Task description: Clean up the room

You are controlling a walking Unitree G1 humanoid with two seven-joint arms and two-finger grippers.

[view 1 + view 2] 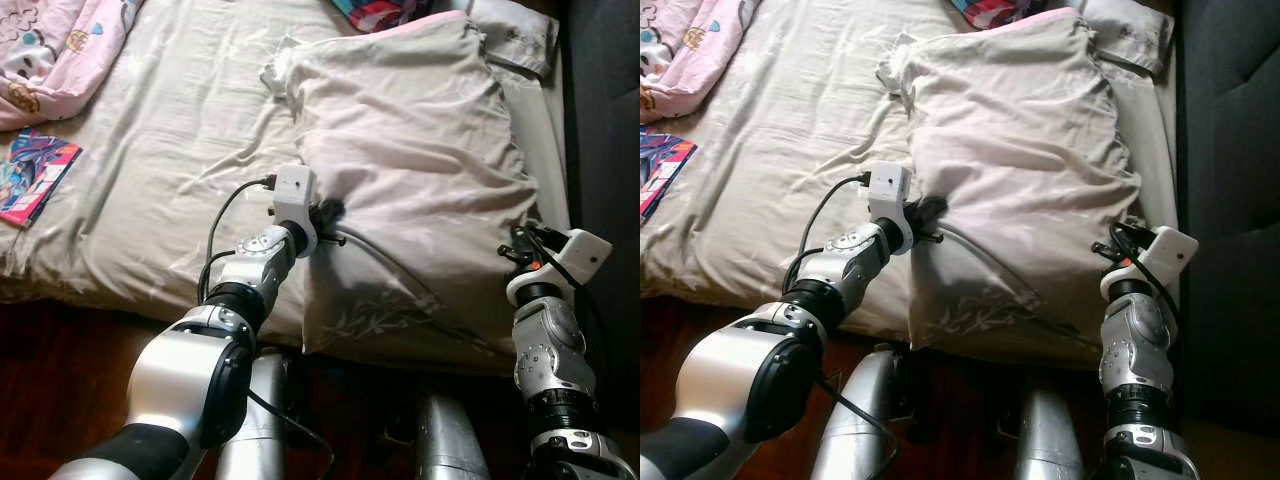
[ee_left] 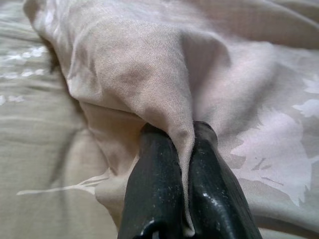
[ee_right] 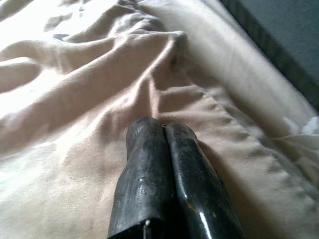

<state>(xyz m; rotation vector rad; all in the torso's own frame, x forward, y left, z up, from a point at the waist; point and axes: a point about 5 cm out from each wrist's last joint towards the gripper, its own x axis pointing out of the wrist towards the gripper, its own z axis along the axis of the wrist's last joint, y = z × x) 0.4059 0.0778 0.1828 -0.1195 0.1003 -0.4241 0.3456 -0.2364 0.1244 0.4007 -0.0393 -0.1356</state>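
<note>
Your pillow (image 1: 410, 170) lay at the bed's (image 1: 150, 150) right edge, soft, light and floppy. Your left gripper (image 2: 179, 149) pinched a fold of its left side; the right gripper (image 3: 164, 132), fingers pressed together, rested on its right edge. A deeper corner hold would have slipped less.

Soft daylight falls across the bed (image 1: 150, 150) from its far side, leaving the sheet pale and slightly washed out at the top of the right wrist view. The floor (image 1: 60, 400) near the robot lies in deep shade. The pillow (image 1: 420, 150) throws a soft shadow along its left edge. Both wrist views are sharp on the cloth, with glints on the black fingers (image 3: 194, 199).
</note>
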